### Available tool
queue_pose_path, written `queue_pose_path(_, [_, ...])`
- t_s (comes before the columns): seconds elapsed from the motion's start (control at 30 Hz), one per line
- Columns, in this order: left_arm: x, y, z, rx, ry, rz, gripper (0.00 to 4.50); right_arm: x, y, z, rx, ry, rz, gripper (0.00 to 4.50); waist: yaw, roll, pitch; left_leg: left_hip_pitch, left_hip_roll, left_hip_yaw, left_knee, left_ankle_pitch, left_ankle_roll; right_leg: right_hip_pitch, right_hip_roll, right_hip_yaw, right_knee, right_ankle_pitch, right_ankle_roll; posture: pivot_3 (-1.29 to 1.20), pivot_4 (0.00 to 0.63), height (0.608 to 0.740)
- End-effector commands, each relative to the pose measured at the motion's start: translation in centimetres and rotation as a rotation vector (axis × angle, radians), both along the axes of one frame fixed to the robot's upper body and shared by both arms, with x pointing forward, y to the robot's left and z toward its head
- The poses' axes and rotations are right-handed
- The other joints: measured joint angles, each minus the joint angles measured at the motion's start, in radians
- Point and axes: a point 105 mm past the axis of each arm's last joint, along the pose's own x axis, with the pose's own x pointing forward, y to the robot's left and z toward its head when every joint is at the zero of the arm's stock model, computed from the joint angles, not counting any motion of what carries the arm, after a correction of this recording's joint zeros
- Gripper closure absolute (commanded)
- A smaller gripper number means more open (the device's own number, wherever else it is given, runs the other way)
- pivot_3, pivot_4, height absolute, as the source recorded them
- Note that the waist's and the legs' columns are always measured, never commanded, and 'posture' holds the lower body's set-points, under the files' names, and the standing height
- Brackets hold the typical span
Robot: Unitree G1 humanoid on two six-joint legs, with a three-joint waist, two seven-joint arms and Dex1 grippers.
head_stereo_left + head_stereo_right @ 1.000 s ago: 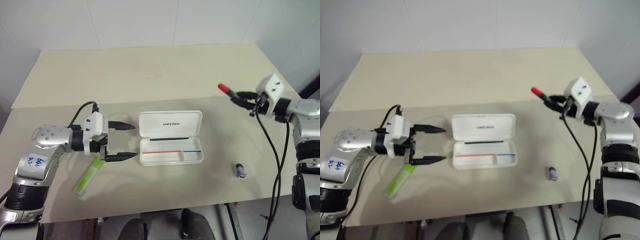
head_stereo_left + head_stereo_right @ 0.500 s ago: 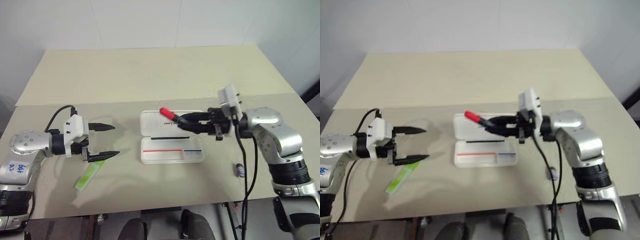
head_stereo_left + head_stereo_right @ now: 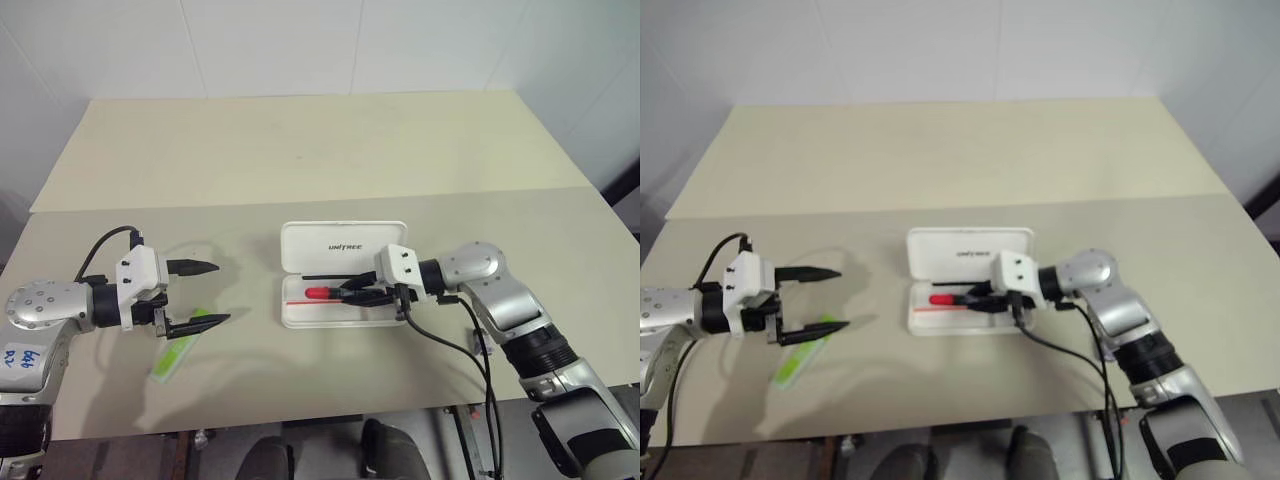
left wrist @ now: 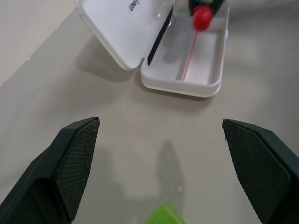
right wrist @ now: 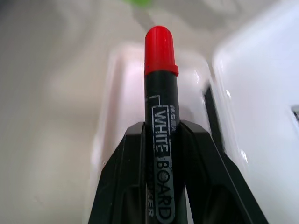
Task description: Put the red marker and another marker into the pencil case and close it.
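Observation:
The white pencil case (image 3: 300, 245) lies open at the table's middle, lid folded back, "UNITREE" on the lid. My right gripper (image 3: 356, 294) is shut on the red marker (image 3: 320, 293) and holds it low over the case's tray, red cap toward my left. In the right wrist view the marker (image 5: 160, 116) sits between the two fingers (image 5: 126, 172). My left gripper (image 3: 218, 293) stands open to the left of the case, holding nothing. The light-green highlighter (image 3: 180, 343) lies on the table just below it, its end (image 4: 163, 215) showing in the left wrist view.
The case (image 4: 187, 79) lies ahead of the open left fingers (image 4: 74, 163). A seam (image 3: 150, 205) runs across the tan table behind the case. A black cable (image 3: 450, 345) trails from my right wrist toward the table's front edge (image 3: 300, 420).
My right gripper has swung in from the far right and come down with the red marker to the case's tray. My left gripper has drawn away to the left, still open.

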Motion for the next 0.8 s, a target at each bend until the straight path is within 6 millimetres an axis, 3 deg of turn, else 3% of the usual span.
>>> queue_pose_path(0.03, [-0.3,-0.3,1.0,-0.010,-0.046,0.001,0.00,0.3,0.6,0.9,-0.006,-0.086,0.037,3.55,-0.001,0.000,0.000,0.000,0.001,0.000,0.000,0.000,0.000,0.000,0.000,0.000,0.000,0.000,0.000,0.00,0.150,0.740])
queue_pose_path(0.13, [-0.4,-0.5,1.0,-0.016,-0.044,0.003,0.00,0.5,0.6,0.5,-0.020,-0.101,0.031,3.55,0.002,0.000,0.000,0.000,0.003,0.000,0.000,0.000,0.000,0.000,0.002,0.000,0.000,0.000,0.000,0.00,0.150,0.740])
queue_pose_path(0.23, [-0.4,-0.7,1.0,-0.023,-0.044,0.004,0.00,0.1,0.9,0.5,-0.003,-0.089,0.049,2.84,0.001,0.000,0.000,0.000,0.004,0.000,0.000,0.000,0.000,0.000,0.003,0.000,0.000,0.000,-0.001,0.00,0.150,0.740])
queue_pose_path(0.4, [-0.4,-0.8,1.0,-0.027,-0.042,0.008,0.00,-0.1,1.5,1.5,0.057,-0.099,0.059,1.07,0.001,0.000,0.000,0.001,0.007,0.002,0.000,-0.001,-0.001,0.000,0.005,0.000,0.000,0.000,-0.001,0.00,0.150,0.740])
queue_pose_path(0.5, [-0.4,-0.8,0.9,-0.029,-0.040,0.010,0.00,-0.5,2.1,3.0,0.159,-0.050,0.065,0.02,0.001,0.000,0.000,0.002,0.010,0.004,0.000,-0.001,-0.002,0.000,0.008,0.000,0.000,-0.001,-0.002,0.00,0.150,0.740])
queue_pose_path(0.63, [-0.7,-0.7,0.8,-0.033,-0.037,0.024,0.00,-2.3,2.3,4.8,0.262,0.051,0.130,0.02,0.002,0.000,0.000,0.002,0.011,0.006,0.000,-0.001,-0.002,-0.001,0.009,0.000,0.000,-0.001,-0.003,0.00,0.150,0.740])
queue_pose_path(0.8, [-1.5,0.9,0.5,-0.090,-0.069,0.160,0.00,-5.2,0.5,6.4,0.315,0.164,0.212,0.02,0.004,0.000,0.000,0.002,0.011,0.006,0.000,-0.003,-0.003,-0.001,0.009,0.000,0.000,-0.001,-0.003,0.00,0.150,0.740])
